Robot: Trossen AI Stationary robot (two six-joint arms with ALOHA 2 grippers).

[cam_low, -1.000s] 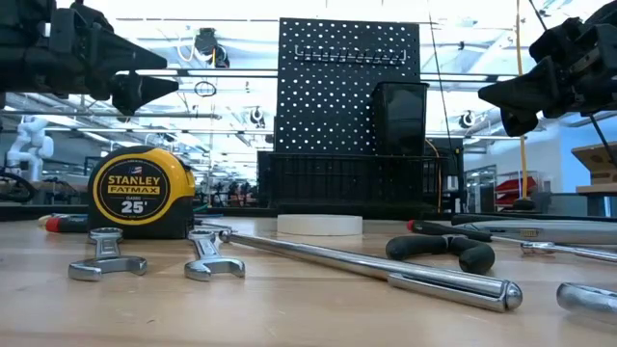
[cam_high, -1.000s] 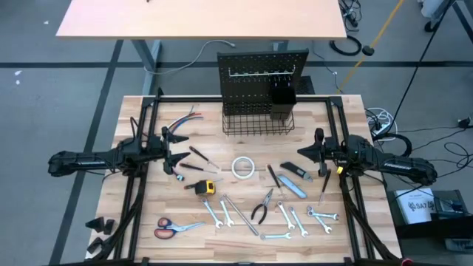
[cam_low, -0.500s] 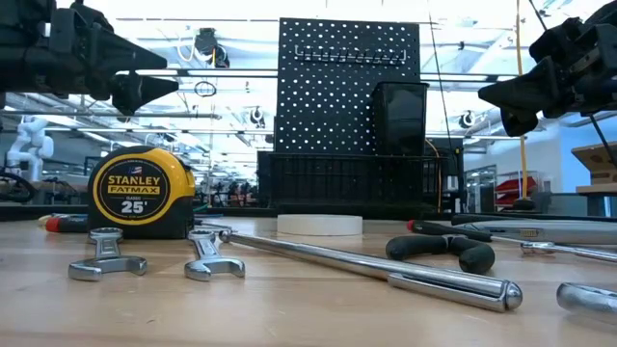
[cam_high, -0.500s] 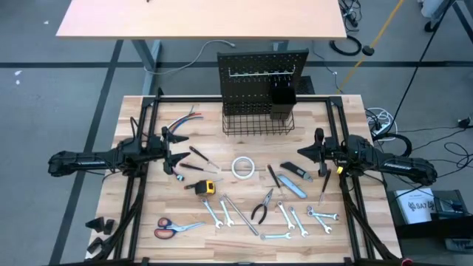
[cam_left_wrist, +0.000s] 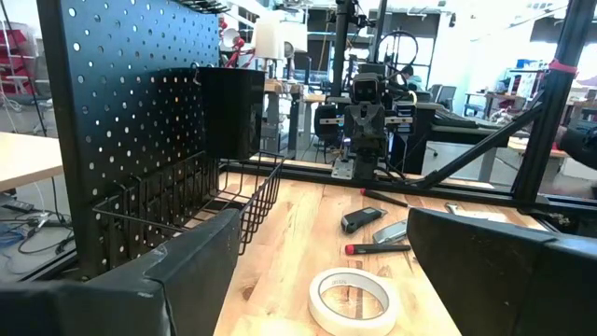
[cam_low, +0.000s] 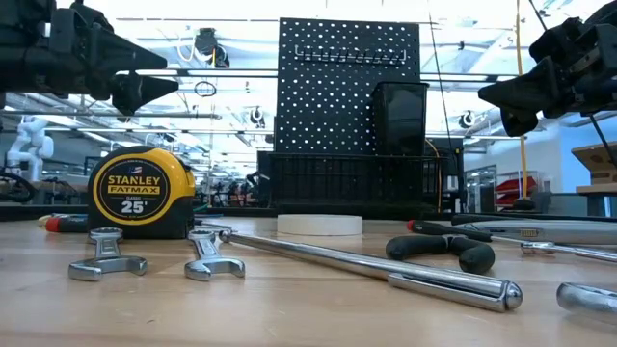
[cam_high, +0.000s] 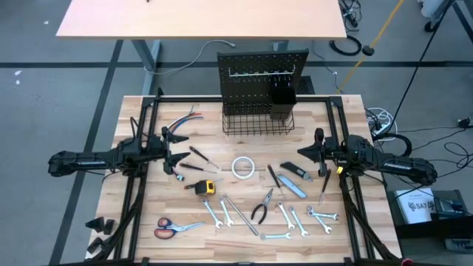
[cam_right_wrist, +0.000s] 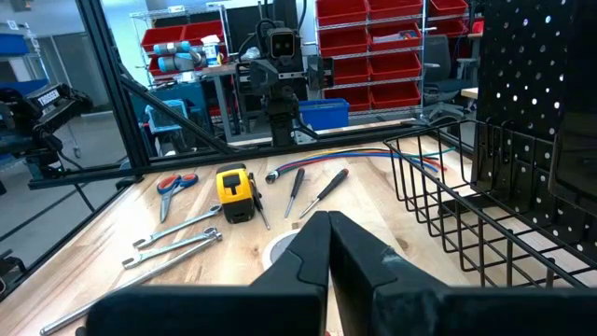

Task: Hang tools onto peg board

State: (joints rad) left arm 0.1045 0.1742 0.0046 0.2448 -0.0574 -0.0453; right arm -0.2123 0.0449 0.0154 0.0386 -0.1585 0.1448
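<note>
The left jaws (cam_high: 168, 145) are spread wide and hold nothing; they are poised above the left side of the surface (cam_high: 148, 203), pointing toward the middle. The right jaws (cam_high: 304, 154) are pressed fully together, also empty, and are held above the right side, facing the left arm.

Between the two, a roll of white tape (cam_high: 243, 168) lies flat near the middle of the surface. The tools are spread over the near half: a yellow tape measure (cam_high: 208, 188) just left of centre, black-handled pliers (cam_high: 262, 207) near the middle, silver wrenches (cam_high: 295, 220) toward the near right, orange-handled scissors (cam_high: 170, 228) at the near left, and a blue knife (cam_high: 295, 188) right of centre. A bundle of coloured wires (cam_high: 185, 120) lies at the far left.

The peg board (cam_high: 261, 74) stands upright at the far edge, centred, with a wire basket (cam_high: 257, 122) at its foot and a small black cup (cam_high: 283, 97) on its right part. Nothing is seen hanging on its hook rail (cam_high: 260, 72).
</note>
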